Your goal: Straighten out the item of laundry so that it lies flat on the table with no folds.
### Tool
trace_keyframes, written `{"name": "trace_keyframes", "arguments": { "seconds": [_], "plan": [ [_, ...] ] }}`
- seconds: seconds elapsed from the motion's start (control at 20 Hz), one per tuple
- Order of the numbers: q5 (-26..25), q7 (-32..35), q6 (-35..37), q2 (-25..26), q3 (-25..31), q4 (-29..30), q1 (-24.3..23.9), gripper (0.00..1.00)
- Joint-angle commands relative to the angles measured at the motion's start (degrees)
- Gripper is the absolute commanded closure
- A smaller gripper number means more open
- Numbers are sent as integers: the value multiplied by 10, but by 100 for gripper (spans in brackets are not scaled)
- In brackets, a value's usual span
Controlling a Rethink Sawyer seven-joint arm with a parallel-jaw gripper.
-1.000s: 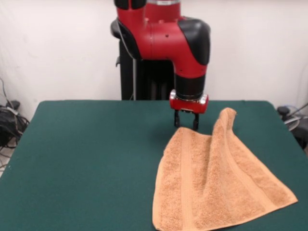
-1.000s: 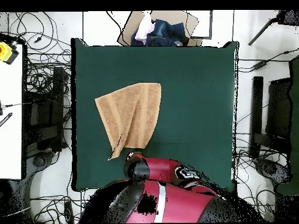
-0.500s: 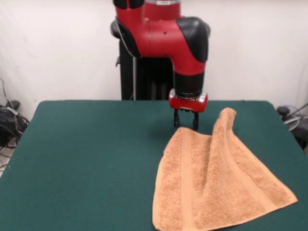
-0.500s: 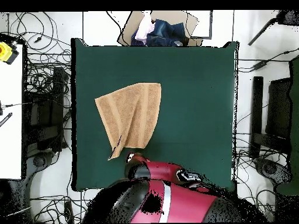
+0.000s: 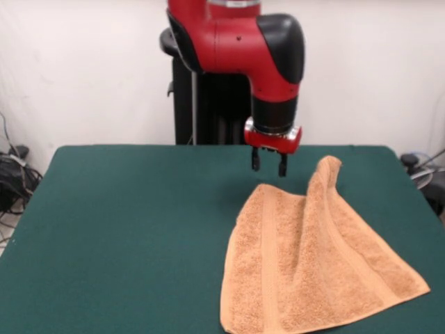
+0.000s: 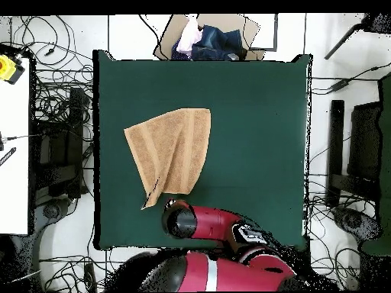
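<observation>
Rising since the earlier frames, the gripper [image 5: 268, 167] had lifted clear of the towel's far edge and now hung above the table, its two short fingers wide apart with nothing between them. Nearest the front camera, the orange-tan towel [image 5: 306, 268] had not shifted: its broad end lay flat at the near edge of the green table [image 5: 125, 229], on that view's right-hand half. Farther back it narrowed, and one far corner [image 5: 329, 167] stood up in a peaked ridge, with a crease running down from it toward the near hem. Its long axis ran near to far, tilted a little, as the overhead view also showed [image 6: 172, 152]. With the arm empty and withdrawn upward, the task looked unfinished; that raised fold would probably need pulling outward to flatten.
</observation>
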Motion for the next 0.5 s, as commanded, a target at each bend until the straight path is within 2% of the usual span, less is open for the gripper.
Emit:
{"name": "trace_keyframes", "arguments": {
  "seconds": [0.05, 0.2, 0.5],
  "plan": [
    [56, 101, 66, -44, 30, 4, 20, 0],
    [48, 116, 3, -14, 32, 17, 18, 0],
    [40, 129, -64, 26, 28, 23, 22, 0]
  ]
}}
